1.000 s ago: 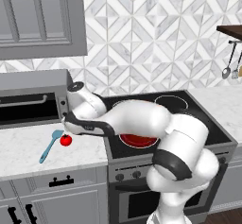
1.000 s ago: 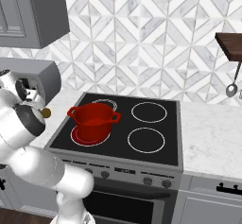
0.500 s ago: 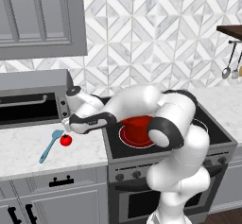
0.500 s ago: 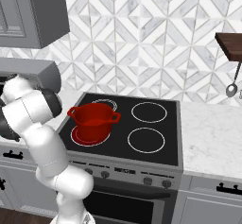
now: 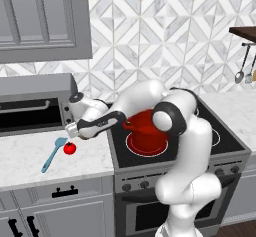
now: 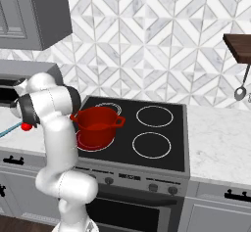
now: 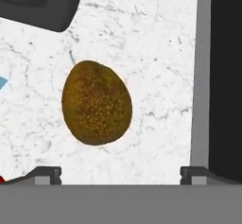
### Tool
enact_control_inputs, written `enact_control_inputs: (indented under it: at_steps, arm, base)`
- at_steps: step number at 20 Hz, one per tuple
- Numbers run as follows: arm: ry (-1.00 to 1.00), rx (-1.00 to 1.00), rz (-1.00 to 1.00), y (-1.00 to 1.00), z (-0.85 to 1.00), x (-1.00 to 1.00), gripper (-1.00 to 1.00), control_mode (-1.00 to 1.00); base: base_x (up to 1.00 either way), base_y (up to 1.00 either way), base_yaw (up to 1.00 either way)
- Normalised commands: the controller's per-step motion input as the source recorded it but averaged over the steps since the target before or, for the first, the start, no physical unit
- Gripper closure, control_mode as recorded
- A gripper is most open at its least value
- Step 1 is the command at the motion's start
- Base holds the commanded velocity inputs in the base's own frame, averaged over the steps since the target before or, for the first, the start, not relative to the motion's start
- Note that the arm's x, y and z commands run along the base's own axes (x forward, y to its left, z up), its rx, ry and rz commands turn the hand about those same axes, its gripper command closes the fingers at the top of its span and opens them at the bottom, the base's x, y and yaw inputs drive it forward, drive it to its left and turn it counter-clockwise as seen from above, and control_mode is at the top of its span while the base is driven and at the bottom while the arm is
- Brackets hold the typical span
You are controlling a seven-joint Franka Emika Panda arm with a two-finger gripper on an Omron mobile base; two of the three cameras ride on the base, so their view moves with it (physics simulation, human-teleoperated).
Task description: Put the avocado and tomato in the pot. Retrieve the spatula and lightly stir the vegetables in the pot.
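Note:
In the hand view the brownish-olive avocado (image 7: pixel 97 102) lies on the white marble counter, just ahead of my open gripper (image 7: pixel 120 176) and a little left of its midline; the fingertips (image 7: pixel 46 174) stand wide apart and hold nothing. In the left base view the gripper (image 5: pixel 71 130) hangs low over the counter left of the stove. The tomato (image 5: pixel 69 148) rests just in front of it, beside the blade of the light-blue spatula (image 5: pixel 52 154). The red pot (image 6: pixel 96 123) stands on the front left burner, partly behind my arm in the left base view.
A dark oven box (image 5: pixel 30 106) sits on the counter behind the gripper, its corner (image 7: pixel 35 3) close in the hand view. The black stove top (image 6: pixel 152 145) begins right of the avocado, at a grey edge (image 7: pixel 202 76). Grey metal utensils (image 5: pixel 240 76) hang far right.
The arm's elbow and upper links have swung up over the stove. The hand stayed low by the tomato, shifting slightly right. Tomato, spatula and pot have not moved.

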Motion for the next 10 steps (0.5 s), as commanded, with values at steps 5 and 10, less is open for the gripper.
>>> enact_control_inputs:
  at_steps: [5,10]
  arm:
    - [0.00,0.00,0.00,0.11,-0.29,0.43,-1.00,-1.00]
    - [0.00,0.00,0.00,0.06,-0.27,0.36,-1.00,-1.00]
  base:
    - [0.00,0.00,0.00]
    - [0.00,0.00,0.00]
